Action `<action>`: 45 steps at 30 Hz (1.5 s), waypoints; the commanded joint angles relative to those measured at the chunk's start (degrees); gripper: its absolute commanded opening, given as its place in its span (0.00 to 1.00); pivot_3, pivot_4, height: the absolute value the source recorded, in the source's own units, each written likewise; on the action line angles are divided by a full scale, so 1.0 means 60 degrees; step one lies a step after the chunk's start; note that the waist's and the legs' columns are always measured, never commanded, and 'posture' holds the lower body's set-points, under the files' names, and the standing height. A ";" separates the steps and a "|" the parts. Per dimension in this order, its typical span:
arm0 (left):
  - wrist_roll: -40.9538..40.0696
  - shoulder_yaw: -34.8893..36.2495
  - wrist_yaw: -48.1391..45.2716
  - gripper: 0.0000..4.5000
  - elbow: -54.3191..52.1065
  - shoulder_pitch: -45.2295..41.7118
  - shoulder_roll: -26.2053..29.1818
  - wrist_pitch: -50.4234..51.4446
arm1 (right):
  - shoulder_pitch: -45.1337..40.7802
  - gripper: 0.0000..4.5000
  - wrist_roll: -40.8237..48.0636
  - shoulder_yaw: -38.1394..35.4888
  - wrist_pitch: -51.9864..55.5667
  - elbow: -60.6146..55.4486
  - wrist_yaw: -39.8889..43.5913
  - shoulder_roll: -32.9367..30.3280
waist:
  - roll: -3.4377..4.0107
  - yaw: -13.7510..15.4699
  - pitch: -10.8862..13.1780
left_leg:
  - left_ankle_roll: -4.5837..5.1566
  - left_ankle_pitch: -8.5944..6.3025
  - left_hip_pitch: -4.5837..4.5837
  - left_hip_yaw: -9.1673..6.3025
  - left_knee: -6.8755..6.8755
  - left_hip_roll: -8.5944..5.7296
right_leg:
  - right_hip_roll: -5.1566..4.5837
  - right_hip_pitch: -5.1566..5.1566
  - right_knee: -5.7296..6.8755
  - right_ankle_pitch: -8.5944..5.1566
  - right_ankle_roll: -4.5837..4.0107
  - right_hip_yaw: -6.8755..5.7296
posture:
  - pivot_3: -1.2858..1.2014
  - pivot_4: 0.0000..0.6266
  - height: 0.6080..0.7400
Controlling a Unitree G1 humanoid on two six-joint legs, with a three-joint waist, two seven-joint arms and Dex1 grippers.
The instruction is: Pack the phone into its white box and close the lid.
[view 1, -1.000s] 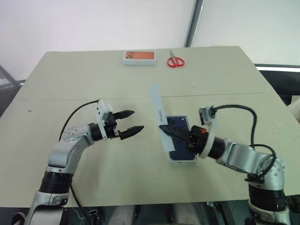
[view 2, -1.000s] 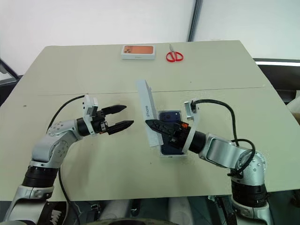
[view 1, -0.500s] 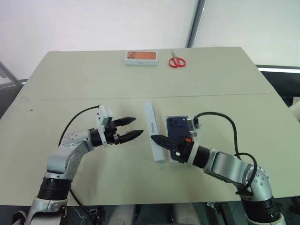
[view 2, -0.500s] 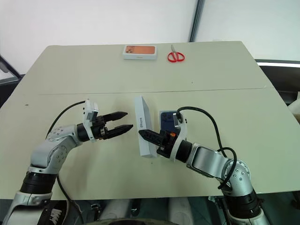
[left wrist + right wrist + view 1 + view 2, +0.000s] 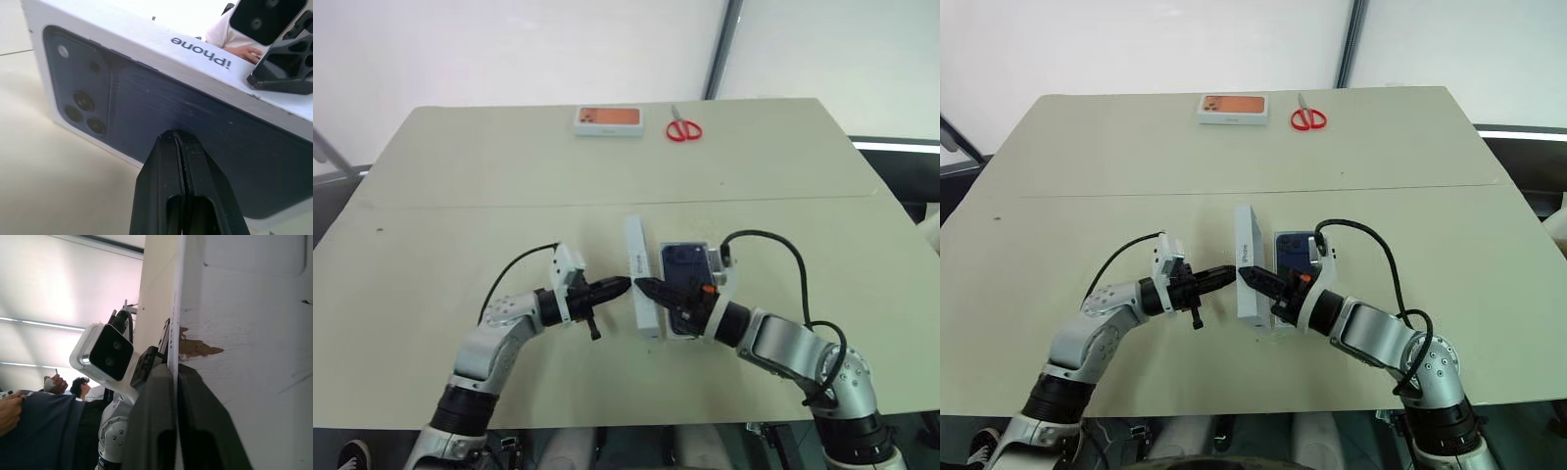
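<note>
The lid (image 5: 639, 274) stands on its long edge on the table, just left of the white box (image 5: 683, 244). The dark navy phone (image 5: 685, 266) lies in that box. My left gripper (image 5: 625, 285) is shut, and its tip touches the lid's outer face (image 5: 171, 98), which bears the dark phone picture. From the other side, my right gripper (image 5: 641, 286) reaches over the box and is shut on the lid's upper rim. In the right wrist view one finger sits on each side of the lid's wall (image 5: 244, 333).
A white box with an orange picture (image 5: 607, 119) and red scissors (image 5: 682, 128) lie at the table's far edge. A seam runs across the table's middle. A person in a blue sleeve (image 5: 44, 401) is off the table's near left side.
My left gripper has shut and moved right to the lid's outer face. The right gripper lowered the lid from a raised lean to standing on its edge beside the box.
</note>
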 commanded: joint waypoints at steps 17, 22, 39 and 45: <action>0.0692 -0.0815 0.0358 0.00 0.1574 -0.1110 -0.1674 -0.0864 | -0.0139 0.86 -0.7546 -0.2132 -0.0710 0.0270 0.5441 -0.4730 | 0.0002 0.0030 0.0000 | 0.0013 -0.0007 -0.0002 0.0007 0.0018 -0.0007 | 0.0006 0.0017 -0.0010 0.0001 0.0006 -0.0017 | 0.52 0.24 1.00; 0.0756 -0.0798 0.0392 0.00 0.1994 -0.1413 -0.1934 -0.1020 | 0.0252 0.45 -1.0993 -0.1636 -0.2619 0.0489 0.7127 -0.5163 | -0.0001 0.0021 0.0001 | 0.0013 -0.0007 -0.0001 0.0007 0.0019 -0.0007 | 0.0010 0.0020 -0.0010 0.0001 0.0011 -0.0020 | 0.52 0.24 1.00; 0.0639 -0.0330 0.0150 0.00 0.0060 -0.0131 0.0280 -0.0074 | 0.0406 0.01 -1.4639 -0.0229 -0.4627 0.0091 0.9602 -0.3846 | 0.0000 0.0049 0.0000 | 0.0010 -0.0007 0.0003 0.0000 0.0019 -0.0005 | 0.0006 0.0019 -0.0008 0.0000 0.0008 -0.0013 | 0.52 0.24 1.00; 0.1105 -0.0888 0.0343 0.00 0.0480 -0.0213 -0.0012 -0.0224 | 0.0491 0.01 -1.5390 -0.0021 -0.4727 0.0033 0.9998 -0.3690 | 0.0000 0.0221 0.0000 | 0.0009 -0.0007 0.0003 0.0001 0.0023 -0.0012 | -0.0002 0.0021 -0.0010 0.0001 0.0007 -0.0013 | 0.52 0.24 1.00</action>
